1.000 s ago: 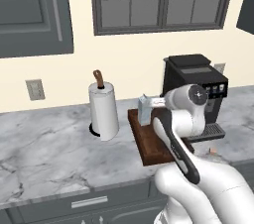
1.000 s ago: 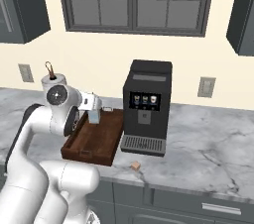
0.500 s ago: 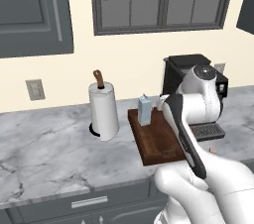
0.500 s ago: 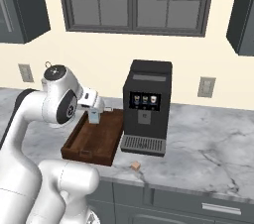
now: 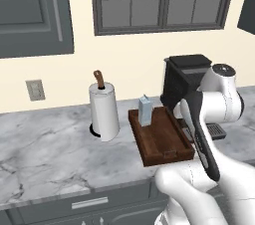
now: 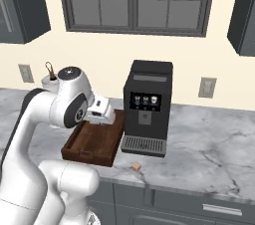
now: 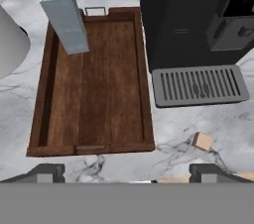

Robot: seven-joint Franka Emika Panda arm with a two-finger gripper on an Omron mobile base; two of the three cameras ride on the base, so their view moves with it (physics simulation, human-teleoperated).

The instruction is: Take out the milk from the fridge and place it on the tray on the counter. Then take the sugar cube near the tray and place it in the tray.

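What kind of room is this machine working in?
A kitchen, computer-rendered: a marble counter over dark drawers, a black coffee machine, a paper towel roll, and a wooden tray holding a milk carton.

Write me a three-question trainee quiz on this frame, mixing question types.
1. True or false: the milk stands upright inside the tray.
2. The sugar cube lies: A) in the tray, B) on the counter in front of the coffee machine, C) on the paper towel roll.
3. Is the tool open or shut?

Key: 1 true; 2 B; 3 open, holding nothing.
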